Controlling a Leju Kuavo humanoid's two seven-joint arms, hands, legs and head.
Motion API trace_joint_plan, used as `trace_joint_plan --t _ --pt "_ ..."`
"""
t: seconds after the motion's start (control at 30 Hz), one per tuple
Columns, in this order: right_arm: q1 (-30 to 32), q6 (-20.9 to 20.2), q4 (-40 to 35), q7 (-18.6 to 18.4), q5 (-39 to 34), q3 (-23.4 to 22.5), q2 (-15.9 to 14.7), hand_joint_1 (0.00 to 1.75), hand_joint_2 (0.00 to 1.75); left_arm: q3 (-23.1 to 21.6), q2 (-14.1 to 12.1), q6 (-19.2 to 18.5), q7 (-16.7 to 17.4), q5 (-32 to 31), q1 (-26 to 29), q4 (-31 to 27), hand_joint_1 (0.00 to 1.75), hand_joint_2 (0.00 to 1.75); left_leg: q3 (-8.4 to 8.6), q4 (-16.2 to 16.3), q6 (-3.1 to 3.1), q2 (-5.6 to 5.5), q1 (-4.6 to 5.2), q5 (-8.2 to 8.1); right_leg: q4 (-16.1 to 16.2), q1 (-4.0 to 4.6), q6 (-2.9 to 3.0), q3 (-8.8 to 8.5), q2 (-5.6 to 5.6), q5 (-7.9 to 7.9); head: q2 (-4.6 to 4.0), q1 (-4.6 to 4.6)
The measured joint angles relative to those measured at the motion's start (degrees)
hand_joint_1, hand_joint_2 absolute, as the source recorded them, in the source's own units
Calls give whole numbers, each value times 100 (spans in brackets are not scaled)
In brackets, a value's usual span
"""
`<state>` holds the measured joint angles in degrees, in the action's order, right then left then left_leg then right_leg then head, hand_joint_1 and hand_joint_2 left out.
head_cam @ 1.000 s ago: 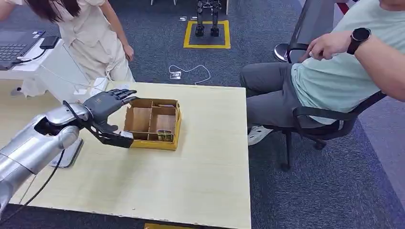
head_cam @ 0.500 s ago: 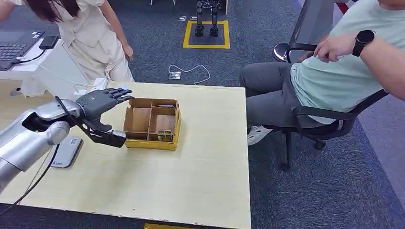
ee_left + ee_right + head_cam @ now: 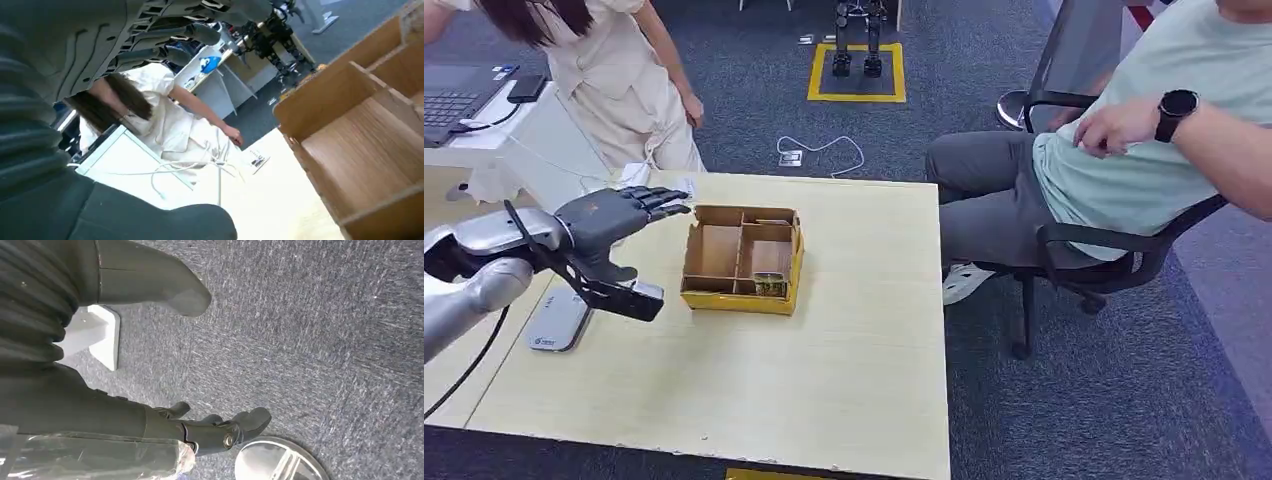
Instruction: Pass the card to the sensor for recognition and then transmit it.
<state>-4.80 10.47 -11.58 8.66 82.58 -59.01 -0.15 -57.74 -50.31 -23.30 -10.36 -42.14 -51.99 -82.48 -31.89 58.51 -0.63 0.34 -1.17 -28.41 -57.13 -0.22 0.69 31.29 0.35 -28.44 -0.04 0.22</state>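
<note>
My left hand [image 3: 609, 232] hovers over the table's left side, fingers and thumb stretched toward the cardboard box [image 3: 739, 300]. In the left wrist view the left hand [image 3: 70, 65] has nothing between thumb and fingers, and the box [image 3: 360, 150] lies just beyond it. The front right compartment holds a small greenish-gold stack, possibly cards [image 3: 770, 286]. A flat grey sensor pad [image 3: 552, 322] lies on the table just below and left of the hand. My right hand [image 3: 115, 412] hangs over the carpet, fingers loosely curled, holding nothing.
A person in white [image 3: 614, 70] stands at the table's back left beside a white desk with a laptop [image 3: 454, 95]. Another person sits in an office chair [image 3: 1114, 265] to the right of the table. The wooden table [image 3: 824, 380] is bare in front.
My left hand has drawn left and away from the box's front left corner, uncovering the sensor pad. The seated person's arm shifted slightly.
</note>
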Motion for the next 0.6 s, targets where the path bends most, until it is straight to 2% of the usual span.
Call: trace_joint_plan --t 0.1,0.2,0.3,0.47,0.6 --pt "6 4 0 0 -17 -15 0 0 175 -90 -153 17 83 -70 25 -114 0 175 0 0 0 -4 0 0 0 0 0 1 -3 0 0 0" --pt "1 7 0 0 -28 -24 2 0 175 -149 -199 179 162 -169 106 -121 0 175 -1 0 0 -6 0 0 0 0 0 -1 -5 0 0 2" --pt "0 15 0 -11 -24 -31 2 0 175 -182 -166 639 293 -523 391 9 0 175 3 0 0 0 2 0 0 -2 0 1 0 0 0 2" --pt "-7 24 0 -11 15 -35 2 0 175 -123 234 1272 350 -1360 1057 632 0 175 3 0 0 -2 2 0 1 -3 0 1 -1 0 0 2" --pt "-3 26 0 -13 26 -37 4 0 175 28 552 1405 348 -1628 1420 1070 0 175 2 1 0 0 2 0 0 -2 0 1 0 0 0 2"
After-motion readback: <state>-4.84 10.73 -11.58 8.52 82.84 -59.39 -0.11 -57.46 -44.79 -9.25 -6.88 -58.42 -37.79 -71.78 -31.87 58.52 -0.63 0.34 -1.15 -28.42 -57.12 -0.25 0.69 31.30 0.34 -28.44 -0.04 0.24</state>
